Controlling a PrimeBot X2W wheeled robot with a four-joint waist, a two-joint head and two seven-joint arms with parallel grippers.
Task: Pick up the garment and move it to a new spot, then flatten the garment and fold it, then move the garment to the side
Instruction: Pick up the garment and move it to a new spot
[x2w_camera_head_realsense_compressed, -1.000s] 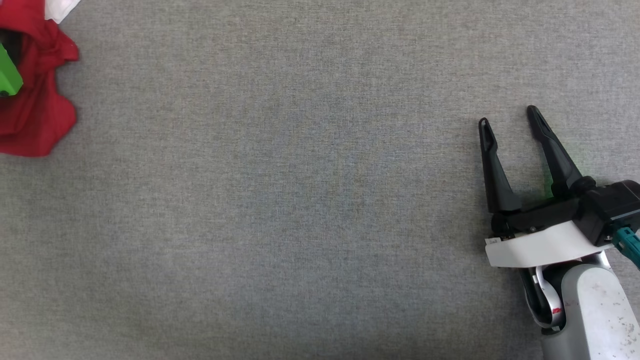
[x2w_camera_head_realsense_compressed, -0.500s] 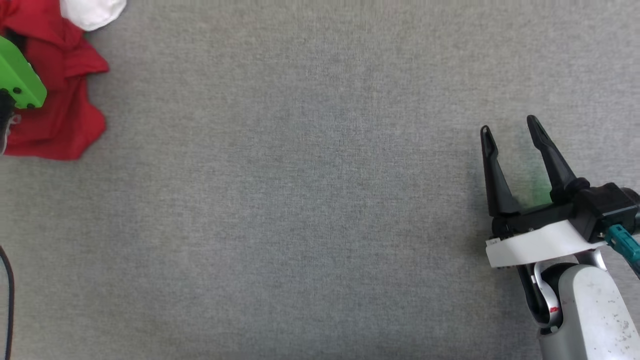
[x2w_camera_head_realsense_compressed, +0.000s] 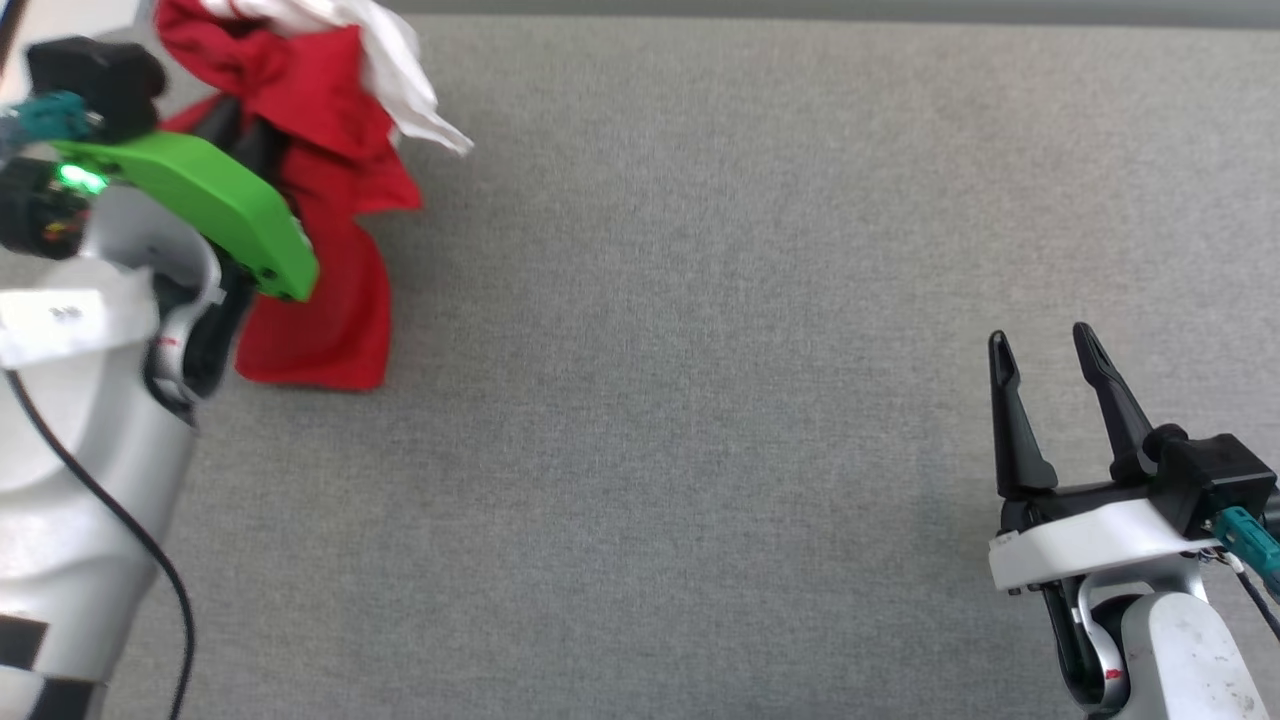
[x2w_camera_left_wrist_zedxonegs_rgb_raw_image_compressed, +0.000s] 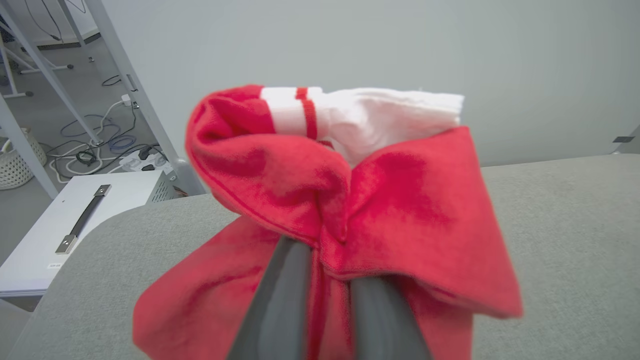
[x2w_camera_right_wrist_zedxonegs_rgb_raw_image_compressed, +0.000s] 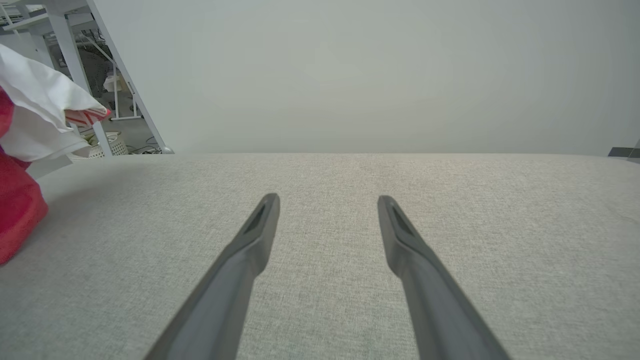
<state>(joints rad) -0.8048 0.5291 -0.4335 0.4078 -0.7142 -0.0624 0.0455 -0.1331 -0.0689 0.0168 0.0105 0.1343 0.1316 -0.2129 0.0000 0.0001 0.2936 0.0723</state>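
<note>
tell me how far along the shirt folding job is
Done: the pick-up. The left gripper is shut on the garment, which hangs bunched from it. In hand: probably the move to a new spot on the grey surface; the shirt is not laid down yet. Left: flattening, folding and moving it aside. Nothing is flat or folded, and the right gripper stands open and empty.

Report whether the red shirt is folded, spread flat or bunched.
Bunched: the garment hangs in crumpled folds pinched by the left claw, white sleeve flopped over the top.
</note>
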